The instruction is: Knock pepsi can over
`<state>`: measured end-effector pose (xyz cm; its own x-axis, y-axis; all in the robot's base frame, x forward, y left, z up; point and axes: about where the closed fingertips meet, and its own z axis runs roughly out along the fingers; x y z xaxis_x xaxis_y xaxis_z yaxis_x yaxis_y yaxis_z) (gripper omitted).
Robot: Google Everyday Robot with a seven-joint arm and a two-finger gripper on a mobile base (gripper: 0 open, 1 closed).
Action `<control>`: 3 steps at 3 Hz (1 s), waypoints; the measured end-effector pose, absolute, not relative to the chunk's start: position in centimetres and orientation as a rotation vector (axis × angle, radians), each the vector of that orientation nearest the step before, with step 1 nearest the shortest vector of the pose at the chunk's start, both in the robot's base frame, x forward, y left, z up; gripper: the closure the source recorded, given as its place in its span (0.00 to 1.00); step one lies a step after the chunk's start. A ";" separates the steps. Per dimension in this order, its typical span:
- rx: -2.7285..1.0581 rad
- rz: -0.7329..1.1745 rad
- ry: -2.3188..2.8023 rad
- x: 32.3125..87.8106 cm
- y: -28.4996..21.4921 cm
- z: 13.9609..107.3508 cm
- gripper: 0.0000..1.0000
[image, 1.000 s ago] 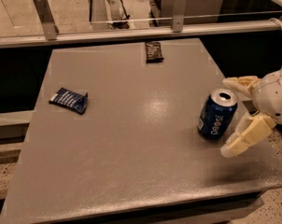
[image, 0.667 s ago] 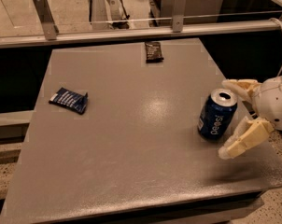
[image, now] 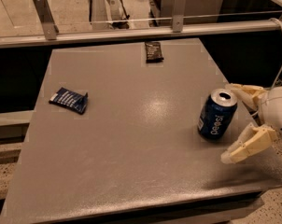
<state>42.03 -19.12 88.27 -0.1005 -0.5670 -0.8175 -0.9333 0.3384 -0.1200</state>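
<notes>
At the right edge of a grey tabletop [image: 131, 167], a cream-coloured claw [image: 230, 122] is seen spread wide and released, with nothing gripped. Its nearer finger is held low to the right of the pepsi can [image: 216, 115] and its farther finger also to the right of it. The can is stood upright near the tabletop's right edge. Farther back on the left, a flat blue snack packet [image: 69, 100] is laid. At the far edge, a dark snack packet [image: 153, 51] is laid before a metal rail [image: 131, 31].
</notes>
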 end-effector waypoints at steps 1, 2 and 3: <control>-1.307 0.610 1.750 41.8 -18.5 87.8 0.00; -1.276 0.693 1.711 41.1 -16.2 86.9 0.00; -1.288 0.791 1.651 40.6 -11.1 87.7 0.00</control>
<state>40.57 -11.12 87.74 -0.0828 -0.4096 -0.9085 -0.9647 0.2618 -0.0301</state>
